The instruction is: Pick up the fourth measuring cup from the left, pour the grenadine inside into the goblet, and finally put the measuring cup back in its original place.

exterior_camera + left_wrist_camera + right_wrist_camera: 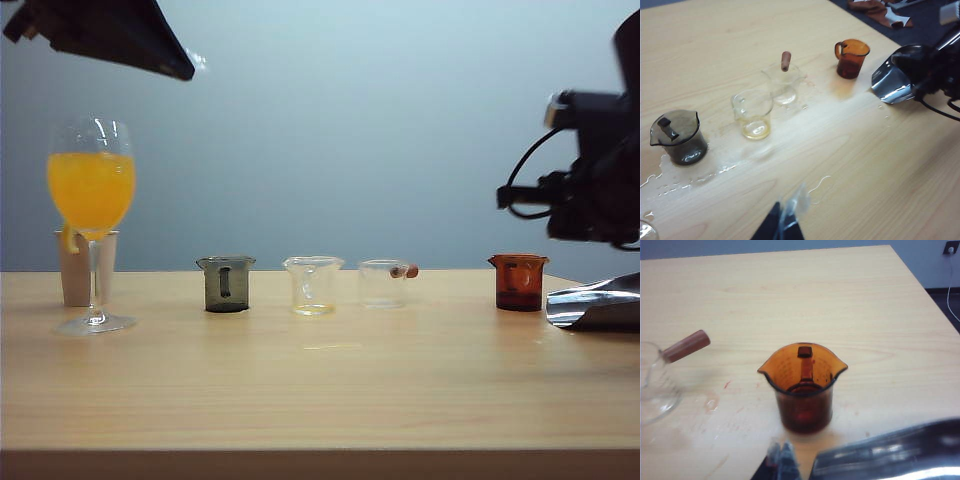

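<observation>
The right pincer [781,456] was seen pressed together, empty, just beside the fourth measuring cup [803,387], apart from it. The left pincer [786,222], apparently pressed together, was held well apart from that cup. The cup stood upright on the tabletop [400,380]; the goblet [91,220] was far left of it.

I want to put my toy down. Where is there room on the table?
Bare wood lies in front of the cup row, and between the clear wooden-handled cup and the red-brown cup. It is crowded by the goblet and beside the shut right gripper.
</observation>
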`<state>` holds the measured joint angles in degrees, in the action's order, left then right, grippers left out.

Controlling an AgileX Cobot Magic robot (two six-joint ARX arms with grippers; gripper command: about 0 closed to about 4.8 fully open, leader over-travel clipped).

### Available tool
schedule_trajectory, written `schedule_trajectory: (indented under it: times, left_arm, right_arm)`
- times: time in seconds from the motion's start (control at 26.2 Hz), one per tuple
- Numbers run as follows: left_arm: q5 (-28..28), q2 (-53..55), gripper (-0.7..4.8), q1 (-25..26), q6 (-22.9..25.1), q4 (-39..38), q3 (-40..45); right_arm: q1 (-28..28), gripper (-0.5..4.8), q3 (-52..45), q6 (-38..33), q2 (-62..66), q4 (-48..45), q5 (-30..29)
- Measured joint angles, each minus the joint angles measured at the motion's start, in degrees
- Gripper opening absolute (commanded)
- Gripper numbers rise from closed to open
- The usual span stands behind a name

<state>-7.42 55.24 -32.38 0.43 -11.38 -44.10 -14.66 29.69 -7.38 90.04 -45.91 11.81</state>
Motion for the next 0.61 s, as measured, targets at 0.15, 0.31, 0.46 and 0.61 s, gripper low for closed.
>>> schedule_trajectory:
  times: [0.15,0.31,0.46,0.61]
  left_arm:
    - [0.0,2.6,-0.05,0.0,1.7,1.1,0.0]
    - [0.0,3.0,-0.05,0.0,2.5,0.9,0.0]
    - [0.0,3.1,-0.05,0.0,2.6,0.9,0.0]
    - [0.0,3.1,-0.05,0.0,2.6,0.9,0.0]
  right_arm:
    - [0.8,4.79,5.7,1.5,7.6,-1.0,0.5]
    - [1.0,4.79,7.0,2.2,9.9,-1.8,4.1]
    - [2.1,4.79,7.8,5.9,12.2,-2.7,1.1]
    - [2.6,4.79,10.3,7.7,14.3,-2.9,-0.9]
